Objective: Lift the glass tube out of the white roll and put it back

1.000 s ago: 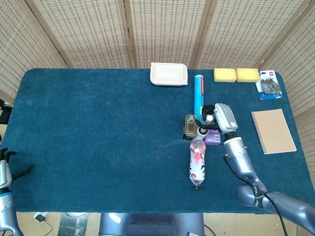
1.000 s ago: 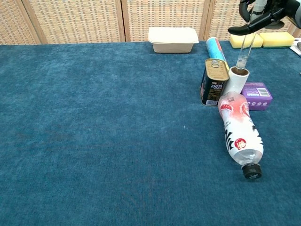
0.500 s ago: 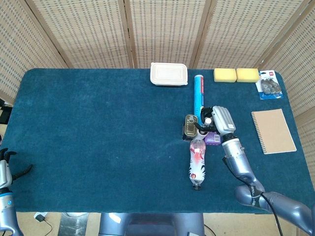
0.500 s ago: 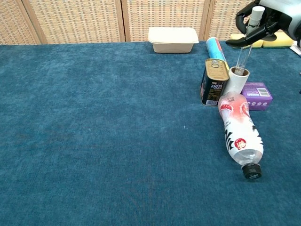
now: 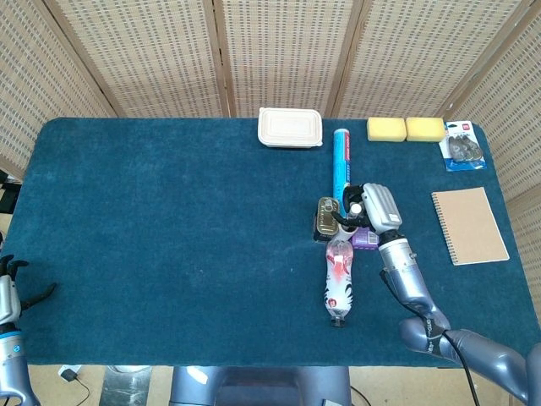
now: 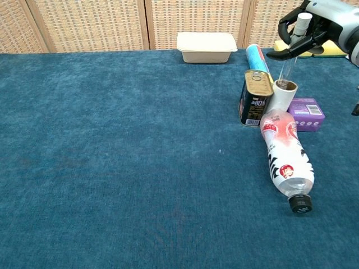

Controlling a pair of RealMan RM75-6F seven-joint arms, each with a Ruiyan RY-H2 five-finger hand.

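Deep-blue carpeted table (image 5: pixel 169 220) before woven wicker screen panels (image 5: pixel 279 51).
The clear glass tube (image 6: pixel 288 66) with a white cap stands nearly upright, its lower end inside the upright white cardboard roll (image 6: pixel 282 96); the right hand (image 6: pixel 314 28) pinches its top (left hand (image 5: pixel 10 292) hangs idle, fingers apart, at the table's edge).

Matt napped blue tablecloth (image 6: pixel 112 168); clear glass tube (image 6: pixel 287 67); glossy plastic bottle (image 6: pixel 287 159); shiny metal can (image 6: pixel 255 98).

woven screens (image 5: pixel 279 51), blue-carpeted table (image 5: pixel 169 237), perhaps daylight
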